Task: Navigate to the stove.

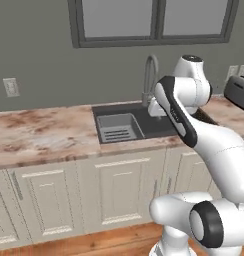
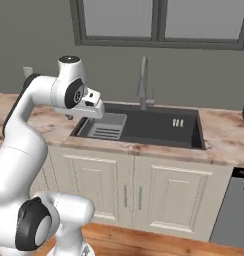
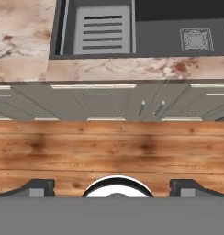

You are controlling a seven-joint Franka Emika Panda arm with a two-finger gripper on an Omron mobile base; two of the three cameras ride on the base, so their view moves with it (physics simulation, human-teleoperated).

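Closest to the cameras, the white arm point(image 1: 214, 145) rises from its base and bends forward toward the counter; in the right base view it stands in the left part of the picture point(image 2: 24, 150). The gripper point(image 3: 112, 187) looks down at the wooden floor point(image 3: 109, 147), and its two dark fingertips point(image 3: 38, 187) stand far apart at the bottom of the hand view with nothing between them, so the hand is released and holds nothing. Beyond the floor comes a row of cream cabinet doors point(image 1: 119, 190), and at the right edge of the right base view there is a grey appliance front point(image 2: 235, 210) under the counter. On top of the cabinets lies the marbled counter point(image 1: 39, 135). Set into the counter is the dark sink basin point(image 2: 154, 127), with a grey ribbed rack point(image 2: 106, 127) in its left part and a small square drain point(image 3: 195, 39) further right. Behind the basin stands a curved metal faucet point(image 2: 143, 82). At the right edge of the left base view a toaster point(image 1: 239, 92) stands on the counter. Further back is the grey wall with a white outlet point(image 1: 11, 87), and above the sink a window point(image 2: 159, 20). I cannot find the stove in these views, so I cannot tell where it is.
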